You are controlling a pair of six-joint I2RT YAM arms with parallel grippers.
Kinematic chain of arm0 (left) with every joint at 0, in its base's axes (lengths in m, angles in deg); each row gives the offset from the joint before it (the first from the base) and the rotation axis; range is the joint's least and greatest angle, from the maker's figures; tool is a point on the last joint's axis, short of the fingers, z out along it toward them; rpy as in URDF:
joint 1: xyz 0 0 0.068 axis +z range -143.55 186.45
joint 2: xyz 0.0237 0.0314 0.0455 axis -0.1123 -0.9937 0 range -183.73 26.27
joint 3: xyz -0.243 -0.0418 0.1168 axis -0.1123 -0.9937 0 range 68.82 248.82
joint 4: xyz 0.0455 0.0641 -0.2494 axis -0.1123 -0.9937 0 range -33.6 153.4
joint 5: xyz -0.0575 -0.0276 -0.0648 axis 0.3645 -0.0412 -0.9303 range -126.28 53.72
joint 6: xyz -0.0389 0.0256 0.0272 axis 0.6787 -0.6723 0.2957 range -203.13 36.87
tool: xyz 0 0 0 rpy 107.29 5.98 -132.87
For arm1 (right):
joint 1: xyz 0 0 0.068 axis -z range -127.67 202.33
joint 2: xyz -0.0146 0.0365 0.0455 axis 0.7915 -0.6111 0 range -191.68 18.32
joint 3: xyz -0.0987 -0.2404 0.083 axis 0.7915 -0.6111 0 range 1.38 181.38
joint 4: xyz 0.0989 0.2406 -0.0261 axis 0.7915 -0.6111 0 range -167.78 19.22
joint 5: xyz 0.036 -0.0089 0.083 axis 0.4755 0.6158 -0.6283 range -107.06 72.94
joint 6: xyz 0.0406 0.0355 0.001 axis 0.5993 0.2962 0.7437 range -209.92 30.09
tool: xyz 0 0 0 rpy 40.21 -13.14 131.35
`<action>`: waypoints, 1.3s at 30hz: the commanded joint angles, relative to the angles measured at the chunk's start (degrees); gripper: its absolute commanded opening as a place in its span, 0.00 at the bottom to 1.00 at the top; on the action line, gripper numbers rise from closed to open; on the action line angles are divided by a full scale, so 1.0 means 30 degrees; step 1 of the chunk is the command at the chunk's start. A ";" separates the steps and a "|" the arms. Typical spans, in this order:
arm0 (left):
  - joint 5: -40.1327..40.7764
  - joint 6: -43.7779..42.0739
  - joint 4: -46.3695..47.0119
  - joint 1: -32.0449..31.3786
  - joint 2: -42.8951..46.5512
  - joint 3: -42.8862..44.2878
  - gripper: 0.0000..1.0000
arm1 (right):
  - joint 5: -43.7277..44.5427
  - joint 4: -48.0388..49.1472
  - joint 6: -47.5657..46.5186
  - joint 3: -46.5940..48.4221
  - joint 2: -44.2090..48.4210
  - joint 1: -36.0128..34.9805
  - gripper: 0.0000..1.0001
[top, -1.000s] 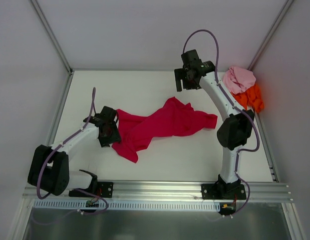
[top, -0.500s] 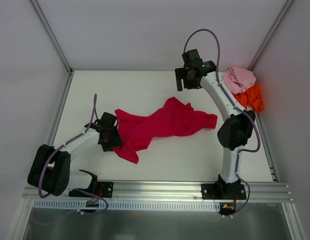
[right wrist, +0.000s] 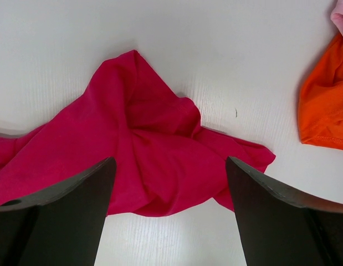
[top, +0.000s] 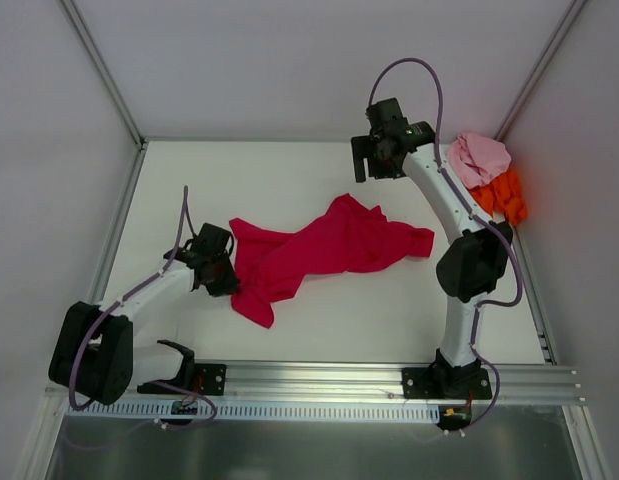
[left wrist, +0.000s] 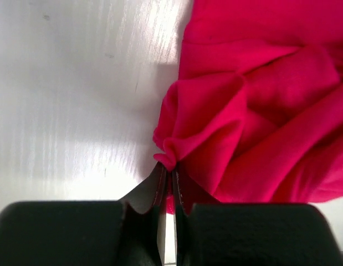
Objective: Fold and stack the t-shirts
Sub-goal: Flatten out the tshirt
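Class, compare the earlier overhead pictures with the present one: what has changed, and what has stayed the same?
The left gripper slid slightly toward the crimson t-shirt and closed, pinching a fold at its left edge. The right gripper stayed open and raised; the crimson t-shirt's spread, the pink t-shirt and the orange t-shirt look unchanged.

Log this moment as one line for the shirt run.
left hand: shut on red shirt edge | right hand: open, holding nothing | pink shirt, orange shirt: heaped far right
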 commanded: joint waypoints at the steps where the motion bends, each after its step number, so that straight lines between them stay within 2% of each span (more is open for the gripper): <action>1: 0.1514 0.0358 -0.1812 0.0255 0.1770 0.1773 0.00 | -0.1323 0.0304 -0.0219 0.0231 0.0647 0.0108 0.86; 4: 0.3068 0.0828 -0.4094 0.0254 0.2943 0.3357 0.00 | -0.3108 -0.0452 -0.0219 0.1719 -0.0113 0.0108 0.86; 7: 0.4361 0.0742 -0.5598 0.0254 0.3617 0.5699 0.00 | -0.4894 -0.2614 0.0453 0.4904 -0.2395 0.0108 0.86; 9: 0.4742 0.0799 -0.6154 0.0254 0.3999 0.6436 0.00 | -0.6417 -0.3180 0.1068 0.5943 -0.4067 0.0137 0.85; 16: 0.6029 0.1267 -0.8642 0.0254 0.5343 0.8837 0.00 | -1.0202 -0.1455 0.3412 0.5423 -0.6238 0.0196 0.83; 21: 0.7259 0.1385 -1.0516 0.0254 0.6021 1.0948 0.00 | -1.0296 0.0448 0.3386 0.3285 -0.5858 0.0167 0.83; 29: 0.8082 0.1443 -1.2044 0.0254 0.6460 1.2533 0.00 | -0.9301 0.0773 0.2360 0.2929 -0.6239 0.0137 0.82; 33: 0.8873 0.2056 -1.3826 0.0254 0.6724 1.3409 0.00 | -0.8655 0.0890 0.2271 0.3105 -0.6502 0.0108 0.82; 39: 1.0895 0.2586 -1.5795 0.0254 0.6462 1.5608 0.00 | -0.7570 0.0949 0.2359 0.3076 -0.6737 0.0137 0.83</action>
